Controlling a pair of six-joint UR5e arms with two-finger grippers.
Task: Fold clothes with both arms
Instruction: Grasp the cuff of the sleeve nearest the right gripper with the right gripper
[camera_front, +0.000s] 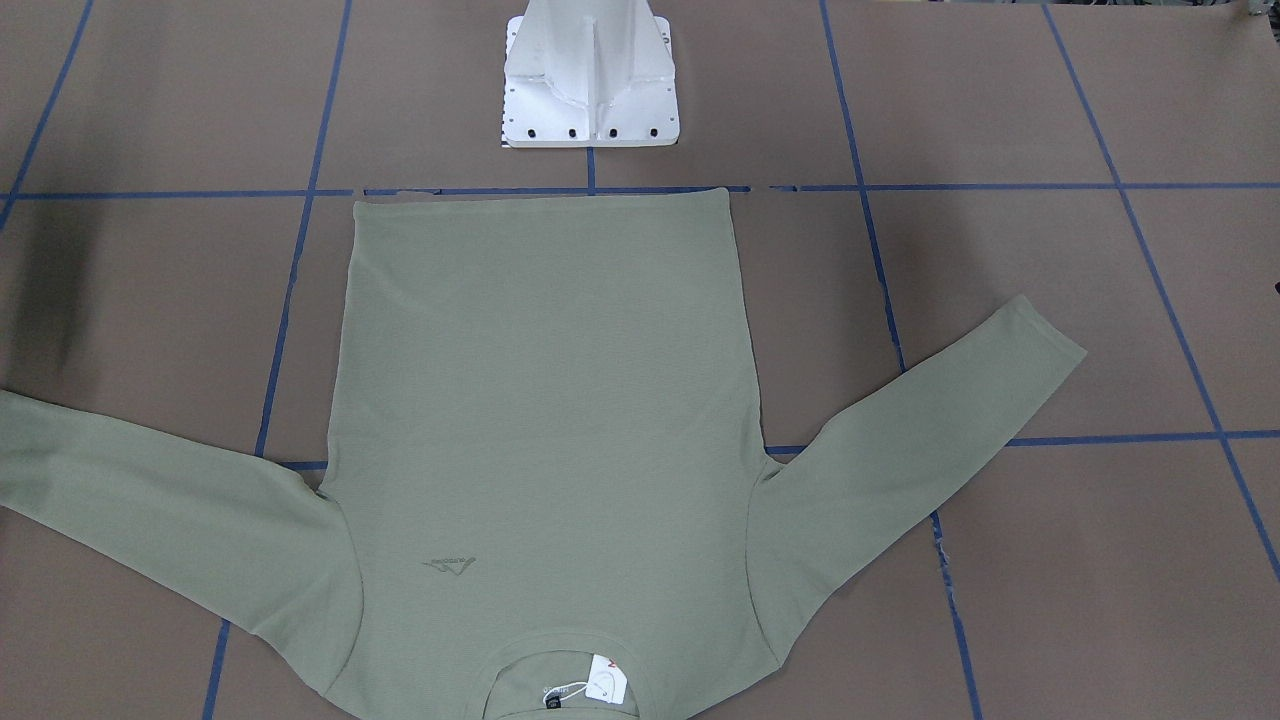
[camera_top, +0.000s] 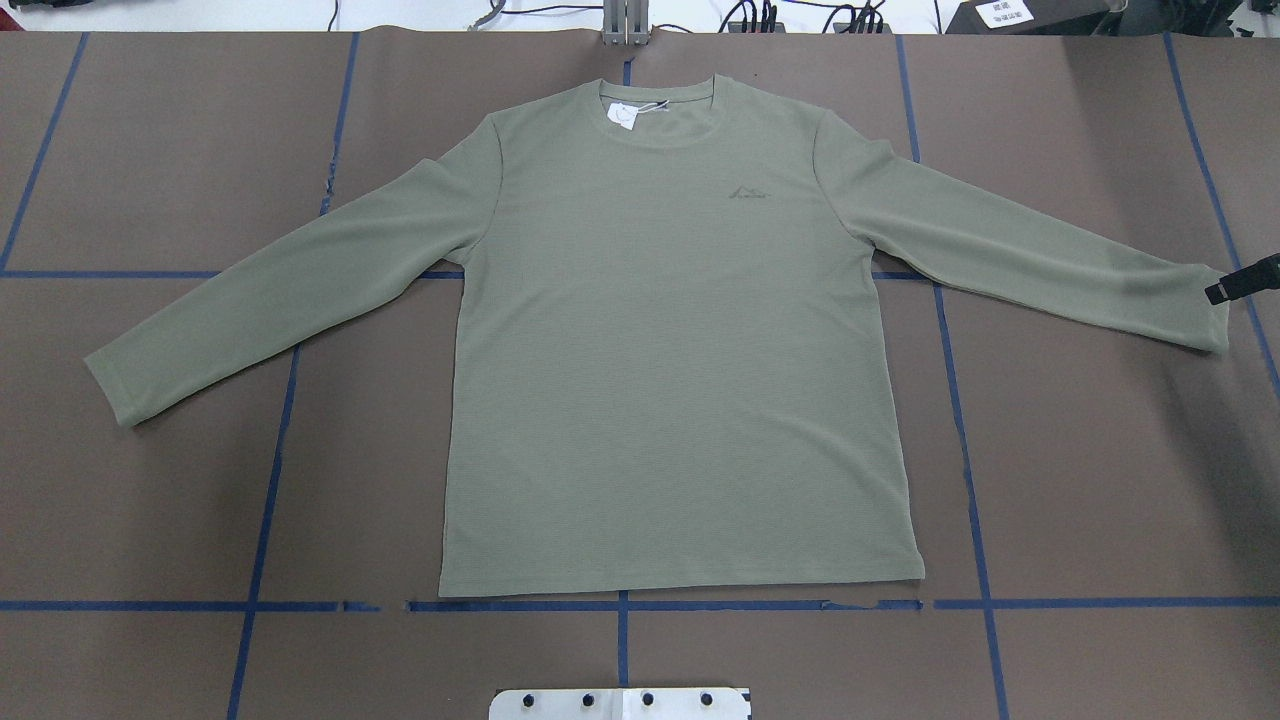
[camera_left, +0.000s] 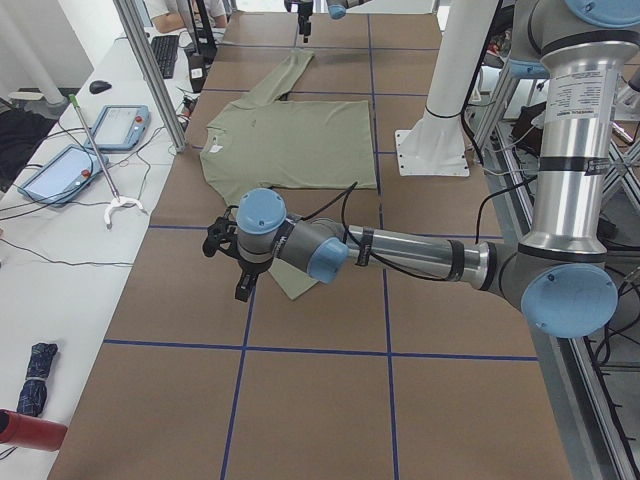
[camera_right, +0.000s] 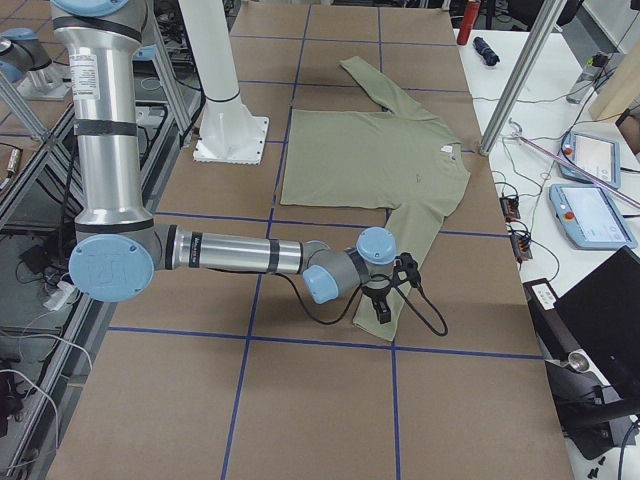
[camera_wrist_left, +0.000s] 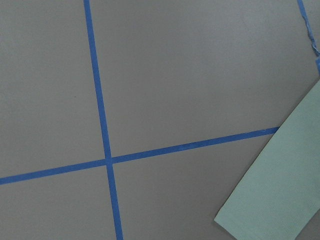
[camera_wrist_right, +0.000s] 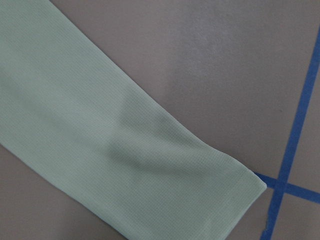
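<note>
The sage-green long-sleeved shirt (camera_top: 680, 350) lies flat and face up on the brown table, collar away from the robot, both sleeves spread out; it also shows in the front view (camera_front: 540, 400). My left gripper (camera_left: 232, 268) hovers by the cuff of the sleeve on my left; its wrist view shows that cuff (camera_wrist_left: 280, 190) at the lower right and no fingers. My right gripper (camera_right: 384, 298) hovers over the other sleeve's cuff (camera_wrist_right: 150, 150); only a black tip of it (camera_top: 1240, 280) shows overhead. I cannot tell whether either gripper is open or shut.
The white pedestal base (camera_top: 620, 703) stands at the robot's edge, just behind the shirt's hem. Blue tape lines (camera_top: 960, 420) grid the table. A side bench with tablets (camera_left: 120, 125) and cables runs along the far edge.
</note>
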